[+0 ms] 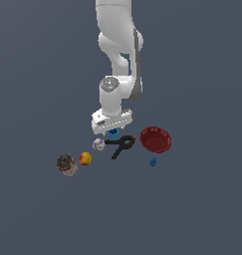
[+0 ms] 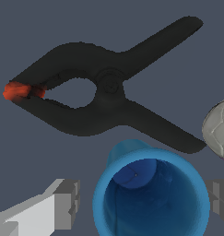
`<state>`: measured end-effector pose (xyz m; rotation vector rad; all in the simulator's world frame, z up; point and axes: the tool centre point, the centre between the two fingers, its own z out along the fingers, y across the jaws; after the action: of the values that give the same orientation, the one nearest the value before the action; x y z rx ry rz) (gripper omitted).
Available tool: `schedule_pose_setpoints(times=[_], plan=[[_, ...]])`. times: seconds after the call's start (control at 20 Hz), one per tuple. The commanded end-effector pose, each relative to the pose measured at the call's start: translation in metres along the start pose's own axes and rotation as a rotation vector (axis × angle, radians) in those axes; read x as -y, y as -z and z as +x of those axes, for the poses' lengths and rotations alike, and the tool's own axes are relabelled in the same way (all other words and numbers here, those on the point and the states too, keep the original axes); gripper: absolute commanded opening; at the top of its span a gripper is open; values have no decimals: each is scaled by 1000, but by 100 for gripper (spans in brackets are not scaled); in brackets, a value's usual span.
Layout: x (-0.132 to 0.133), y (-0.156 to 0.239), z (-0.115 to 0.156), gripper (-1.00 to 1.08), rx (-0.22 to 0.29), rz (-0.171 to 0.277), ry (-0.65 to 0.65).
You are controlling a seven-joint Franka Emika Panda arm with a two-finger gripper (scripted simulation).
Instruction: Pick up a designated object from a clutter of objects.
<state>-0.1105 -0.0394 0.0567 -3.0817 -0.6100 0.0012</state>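
Observation:
The small bright blue round cup stands upright on the floor, its hollow centre showing in the wrist view. My gripper is lowered straight over it. In the wrist view the gripper is open with one finger on each side of the cup. One grey finger stands a small gap away from the cup's wall, and the other finger is at the cup's rim on the opposite side. The clutter lies around the cup.
A black clamp with a red tip lies right beside the cup. A white-purple ball sits close by. A red bowl, a tiny blue lump, an orange-yellow fruit and a dark-and-white can lie further off.

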Motion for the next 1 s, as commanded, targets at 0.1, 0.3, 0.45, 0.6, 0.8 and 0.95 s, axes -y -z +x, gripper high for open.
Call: schedule_pose_setpoints(times=[0.1, 0.3, 0.45, 0.6, 0.8, 0.95], plan=[[0, -12, 0, 100, -1, 0, 0], [0, -14, 0, -100, -1, 0, 1], [0, -14, 0, -100, -1, 0, 1], [0, -14, 0, -100, -1, 0, 1], [-1, -13, 0, -100, -2, -1, 0], [0, -11, 1, -100, -2, -1, 0]])
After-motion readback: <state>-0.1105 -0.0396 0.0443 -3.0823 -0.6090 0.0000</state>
